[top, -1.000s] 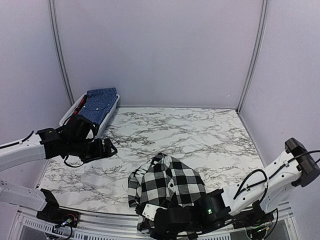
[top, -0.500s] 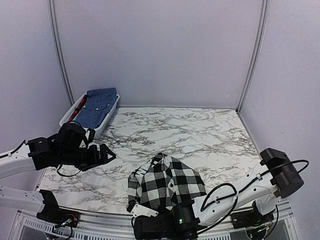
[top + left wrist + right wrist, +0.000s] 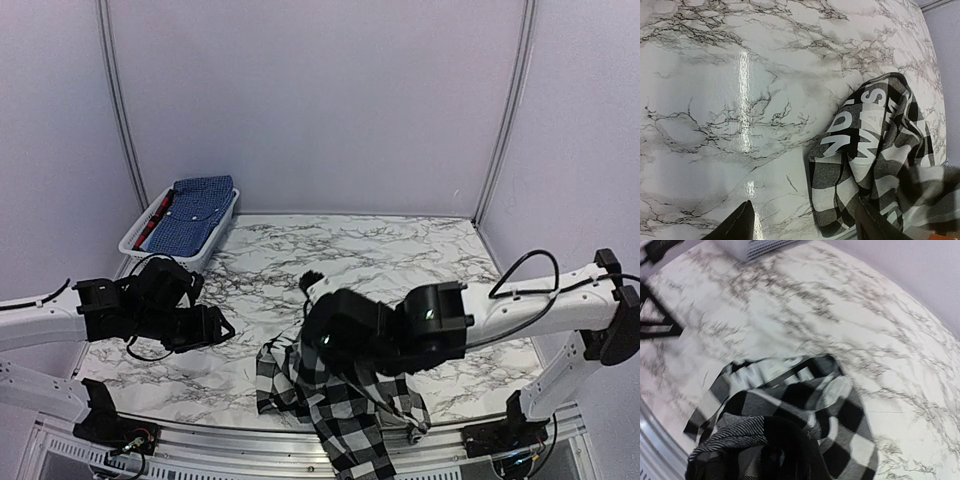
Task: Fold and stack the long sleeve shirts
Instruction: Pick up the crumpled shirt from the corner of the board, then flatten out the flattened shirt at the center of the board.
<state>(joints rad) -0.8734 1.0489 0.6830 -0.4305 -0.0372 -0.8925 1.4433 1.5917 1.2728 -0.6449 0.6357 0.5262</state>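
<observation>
Honestly, right gripper is clamping the checked shirt aloft (left gripper is gaping, empty), seemingly by a thin bite, so it's risking slipping.

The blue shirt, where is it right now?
In the top view, the blue shirt lies in the white basket at the far left corner of the table, away from the checked shirt.

The marble table lies open far and right; checked shirt (hanging bunched) crowds the near edge.
</observation>
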